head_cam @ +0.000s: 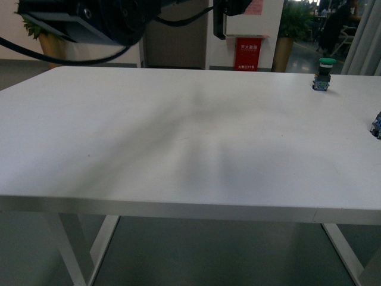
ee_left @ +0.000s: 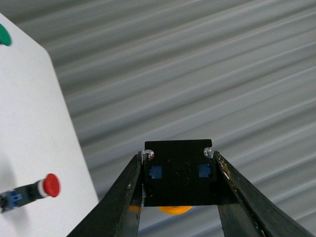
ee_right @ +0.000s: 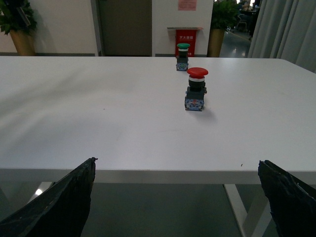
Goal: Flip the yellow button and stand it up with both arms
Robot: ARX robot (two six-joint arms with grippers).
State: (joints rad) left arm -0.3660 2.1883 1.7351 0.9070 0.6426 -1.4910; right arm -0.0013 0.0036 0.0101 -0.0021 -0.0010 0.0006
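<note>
An office-like room: white worktable, potted plant, grey door, red wall box, curtain

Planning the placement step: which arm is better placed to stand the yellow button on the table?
Left. The left gripper is shut on the yellow button, held up above the table. The right gripper is open and empty, facing the table.

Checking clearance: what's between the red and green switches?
Nothing: only bare table separates red switch and green switch, seen in the right wrist view.
</note>
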